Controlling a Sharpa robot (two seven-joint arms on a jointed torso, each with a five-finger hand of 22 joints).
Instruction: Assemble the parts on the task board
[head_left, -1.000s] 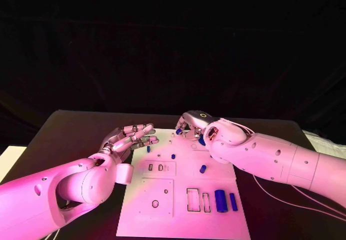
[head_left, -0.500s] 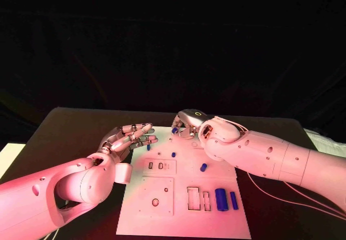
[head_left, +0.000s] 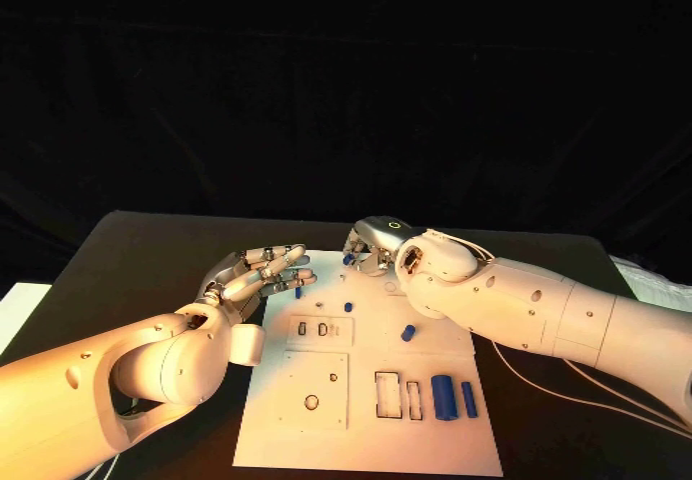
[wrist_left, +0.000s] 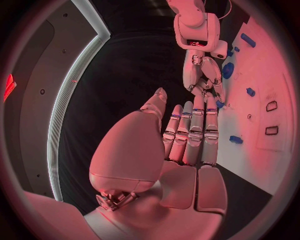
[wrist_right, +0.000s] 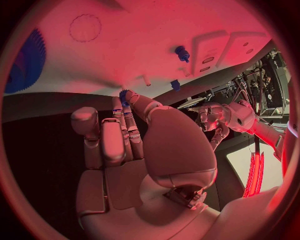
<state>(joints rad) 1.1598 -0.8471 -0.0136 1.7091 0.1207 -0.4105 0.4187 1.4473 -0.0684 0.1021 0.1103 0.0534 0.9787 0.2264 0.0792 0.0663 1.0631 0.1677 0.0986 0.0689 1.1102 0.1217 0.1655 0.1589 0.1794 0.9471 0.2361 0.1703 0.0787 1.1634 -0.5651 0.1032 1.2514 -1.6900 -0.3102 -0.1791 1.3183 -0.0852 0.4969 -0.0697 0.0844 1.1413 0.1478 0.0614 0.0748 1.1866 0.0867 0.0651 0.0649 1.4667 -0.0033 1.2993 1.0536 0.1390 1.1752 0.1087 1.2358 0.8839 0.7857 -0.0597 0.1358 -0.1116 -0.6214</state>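
Note:
The white task board (head_left: 372, 440) lies in the middle of the black table. My right hand (head_left: 378, 246) hovers over the board's far edge and pinches a small blue part (head_left: 353, 260) at its fingertips; the right wrist view shows that part (wrist_right: 124, 95) just off the board (wrist_right: 144, 40). My left hand (head_left: 260, 276) floats at the board's far left corner, fingers spread, holding nothing. Small blue pegs (head_left: 348, 308) (head_left: 408, 332) lie on the board. Two blue cylinders (head_left: 443, 397) sit near its right edge. A blue gear (wrist_right: 25, 60) rests by the right hand.
Empty rectangular slots (head_left: 387, 396) lie beside the cylinders, and a round hole (head_left: 312, 403) sits to their left. Another small blue peg (head_left: 299, 292) lies just under my left hand's fingertips. Bare black table (head_left: 130, 260) runs along both sides of the board.
My right hand has shifted slightly left along the board's far edge, still pinching the blue part, and its arm now covers the gear. The left hand has hardly moved.

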